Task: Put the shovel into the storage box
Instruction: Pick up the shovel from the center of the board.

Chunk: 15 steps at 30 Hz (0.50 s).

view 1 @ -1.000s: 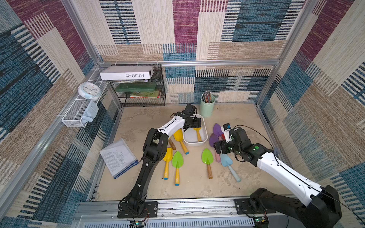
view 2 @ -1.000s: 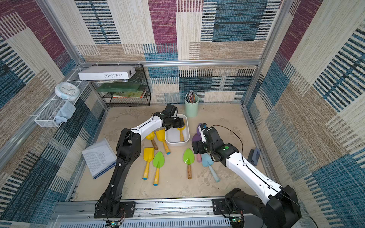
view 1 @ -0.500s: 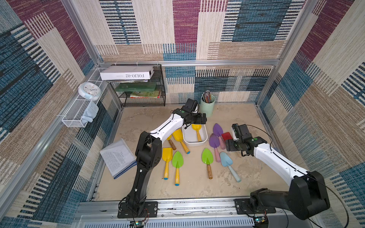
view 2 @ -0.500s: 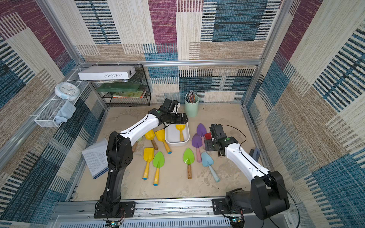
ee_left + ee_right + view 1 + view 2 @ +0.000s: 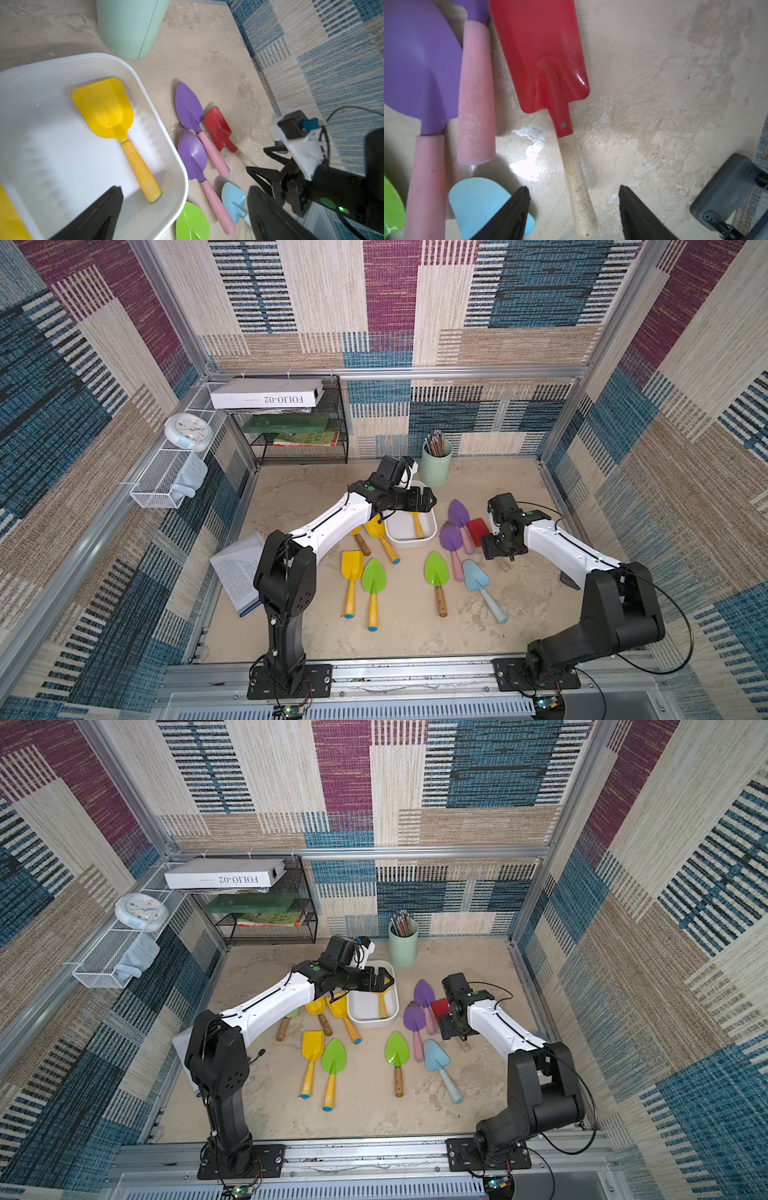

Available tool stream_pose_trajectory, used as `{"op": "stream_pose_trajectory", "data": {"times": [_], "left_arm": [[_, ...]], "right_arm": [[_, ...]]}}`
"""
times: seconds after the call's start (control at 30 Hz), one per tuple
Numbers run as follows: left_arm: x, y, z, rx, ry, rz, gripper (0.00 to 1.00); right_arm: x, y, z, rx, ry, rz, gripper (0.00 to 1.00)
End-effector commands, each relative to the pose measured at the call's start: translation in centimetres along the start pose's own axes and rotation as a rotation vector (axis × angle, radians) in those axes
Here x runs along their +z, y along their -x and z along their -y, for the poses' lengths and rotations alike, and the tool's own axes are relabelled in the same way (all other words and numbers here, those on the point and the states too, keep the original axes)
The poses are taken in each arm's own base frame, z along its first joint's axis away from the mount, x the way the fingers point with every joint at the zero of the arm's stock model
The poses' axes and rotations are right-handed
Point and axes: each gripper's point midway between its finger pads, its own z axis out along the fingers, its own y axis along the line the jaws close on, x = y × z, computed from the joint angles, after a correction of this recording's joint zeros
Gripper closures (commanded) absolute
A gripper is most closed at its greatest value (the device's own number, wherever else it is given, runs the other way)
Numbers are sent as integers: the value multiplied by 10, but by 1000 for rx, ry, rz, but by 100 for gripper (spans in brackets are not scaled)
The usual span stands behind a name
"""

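Observation:
The storage box (image 5: pixel 399 533) (image 5: pixel 362 1013) (image 5: pixel 52 145), a low white tub, sits mid-floor with a yellow shovel (image 5: pixel 417 524) (image 5: pixel 104 108) lying inside. My left gripper (image 5: pixel 428 499) (image 5: pixel 384 979) (image 5: pixel 185 189) hovers open above the box's right end, holding nothing. A red shovel (image 5: pixel 476 527) (image 5: pixel 439 1006) (image 5: pixel 539 52) with a pale wooden handle lies on the floor right of the box. My right gripper (image 5: pixel 498 553) (image 5: pixel 455 1033) (image 5: pixel 573 188) is low over that handle, open, one finger on each side with gaps showing.
Two purple shovels (image 5: pixel 451 537) with pink handles lie between box and red shovel. Green (image 5: pixel 435 570), light blue (image 5: pixel 476 578) and more yellow shovels (image 5: pixel 351 568) are strewn in front. A mint pencil cup (image 5: pixel 435 466) stands behind the box. A grey device (image 5: pixel 726 191) lies by the right wall.
My right gripper swung right from above the purple shovels to the red shovel's handle, and its jaws narrowed. My left gripper rose off the box, leaving the yellow shovel inside.

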Motion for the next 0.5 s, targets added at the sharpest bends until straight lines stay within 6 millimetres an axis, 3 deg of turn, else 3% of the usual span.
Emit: {"op": "stream_pose_trajectory", "data": {"times": [0.0,0.23,0.37,0.47], "left_arm": [[-9,1,14,17,-59,20,2],[-22,-7,18,23,-67,23,2],[-25,-9,19,20,-70,25,2],[-24,-10,21,18,-75,25,2]], "right_arm": [[8,-10,-2,-35,13,-61,32],[36,-25,0,-66,-11,-194,43],[43,-28,-1,-71,-11,-208,50],[43,-27,-1,-71,-7,-199,61]]}}
